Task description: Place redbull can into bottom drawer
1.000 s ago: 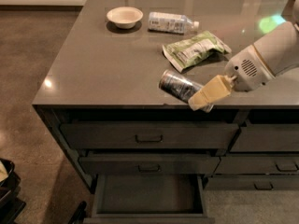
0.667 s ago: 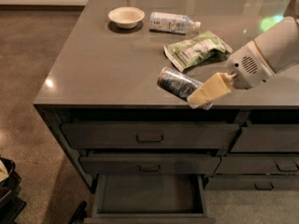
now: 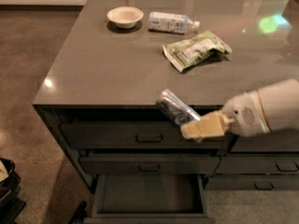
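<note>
My gripper [image 3: 198, 127], cream-coloured on a white arm coming in from the right, is shut on the redbull can [image 3: 174, 106]. The can is tilted, its shiny round top pointing up and left, and it hangs in front of the counter's front edge, level with the top drawer. The bottom drawer [image 3: 148, 195] of the left column is pulled open below, its flat grey floor bare. The can is above and slightly right of the drawer's middle.
On the grey counter [image 3: 103, 69] lie a white bowl [image 3: 125, 17], a clear water bottle [image 3: 172, 22] and a green snack bag [image 3: 196, 49]. Two shut handled drawers [image 3: 149, 138] sit above the open one. A dark object [image 3: 7, 181] stands on the floor at the left.
The gripper has carried the can off the counter top, forward and down past the front edge, to a spot in front of the top drawer.
</note>
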You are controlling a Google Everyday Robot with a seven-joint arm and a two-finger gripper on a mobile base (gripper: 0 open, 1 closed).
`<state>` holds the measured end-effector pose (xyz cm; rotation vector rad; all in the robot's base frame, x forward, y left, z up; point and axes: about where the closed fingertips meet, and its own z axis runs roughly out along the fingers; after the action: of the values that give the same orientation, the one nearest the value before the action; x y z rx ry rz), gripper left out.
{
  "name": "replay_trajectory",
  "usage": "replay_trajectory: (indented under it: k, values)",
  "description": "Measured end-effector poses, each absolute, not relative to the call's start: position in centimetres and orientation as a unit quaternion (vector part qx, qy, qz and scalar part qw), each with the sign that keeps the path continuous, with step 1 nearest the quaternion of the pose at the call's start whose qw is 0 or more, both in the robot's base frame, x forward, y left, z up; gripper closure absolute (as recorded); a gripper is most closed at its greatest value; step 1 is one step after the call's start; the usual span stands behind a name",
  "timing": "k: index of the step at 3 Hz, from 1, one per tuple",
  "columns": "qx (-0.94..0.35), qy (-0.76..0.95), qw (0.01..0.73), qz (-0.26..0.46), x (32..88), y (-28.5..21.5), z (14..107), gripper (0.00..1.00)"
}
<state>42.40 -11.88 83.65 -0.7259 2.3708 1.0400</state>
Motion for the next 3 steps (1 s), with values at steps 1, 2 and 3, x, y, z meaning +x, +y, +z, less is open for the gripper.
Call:
replay_trajectory:
  k: [1, 2, 3]
  values:
    - [-0.182, 0.876, 0.232, 0.381, 40.2, -13.5, 76.6, 1.00]
    - [-0.121, 0.896, 0.196, 0.379, 38.1, -14.2, 67.8, 1.00]
    - [-0.098, 0.907, 0.156, 0.380, 37.5, -13.8, 61.2, 1.00]
